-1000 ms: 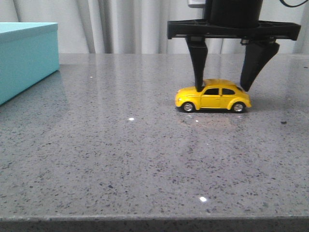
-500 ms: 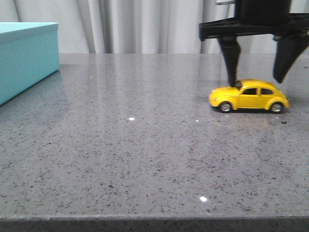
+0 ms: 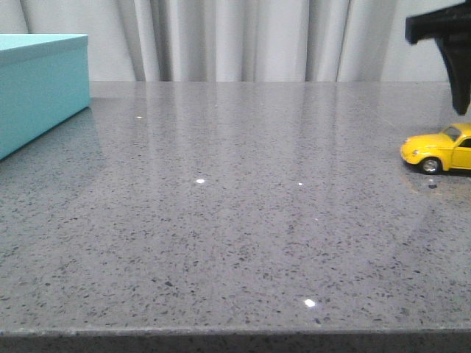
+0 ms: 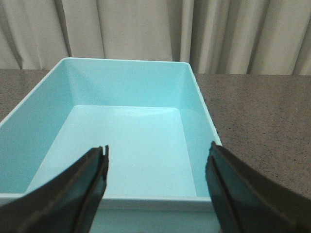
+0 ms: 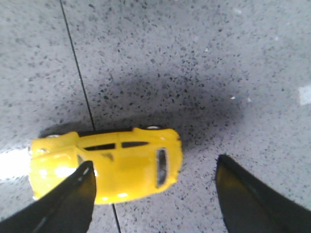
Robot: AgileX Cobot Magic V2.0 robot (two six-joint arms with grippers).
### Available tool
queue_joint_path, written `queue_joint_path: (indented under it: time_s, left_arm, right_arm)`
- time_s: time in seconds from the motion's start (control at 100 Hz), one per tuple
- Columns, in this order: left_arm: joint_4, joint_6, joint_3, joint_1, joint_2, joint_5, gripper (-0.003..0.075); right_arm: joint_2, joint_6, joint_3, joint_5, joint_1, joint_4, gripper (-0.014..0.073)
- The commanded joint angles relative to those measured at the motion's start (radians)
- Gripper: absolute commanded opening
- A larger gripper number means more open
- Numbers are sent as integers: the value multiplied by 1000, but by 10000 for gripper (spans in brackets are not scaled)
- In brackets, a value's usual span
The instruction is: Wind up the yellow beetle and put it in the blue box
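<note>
The yellow beetle [image 3: 440,151] stands on its wheels at the far right of the table, partly cut off by the front view's edge. In the right wrist view the beetle [image 5: 126,170] lies lengthwise between my right gripper's [image 5: 154,162] open fingers; one finger [image 5: 73,194] overlaps its front end, the other is apart from its rear. Only one right finger [image 3: 458,70] shows in the front view, above the car. The blue box [image 3: 37,88] sits at the far left. My left gripper [image 4: 158,150] is open and empty above the box's open inside [image 4: 126,82].
The grey speckled table [image 3: 221,206] runs to its front edge at the bottom of the front view. A pale curtain [image 3: 243,37] hangs behind it. A thin dark seam [image 5: 77,63] crosses the tabletop under the car.
My right gripper has moved to the right, and the beetle has travelled right with it along the table, from near the middle right to the view's right edge.
</note>
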Motion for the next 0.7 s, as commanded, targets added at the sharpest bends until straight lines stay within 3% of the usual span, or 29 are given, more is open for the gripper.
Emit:
queue_joint_path:
  time_s: [0.0,0.69]
  left_arm:
    - [-13,2,-36,-6,13,-77,430]
    - [-39,2,-34,-6,15,-75,429]
  right_arm:
    - [-89,-11,-21,44,2,-27,517]
    - [-343,-72,-19,-120,118,-13,517]
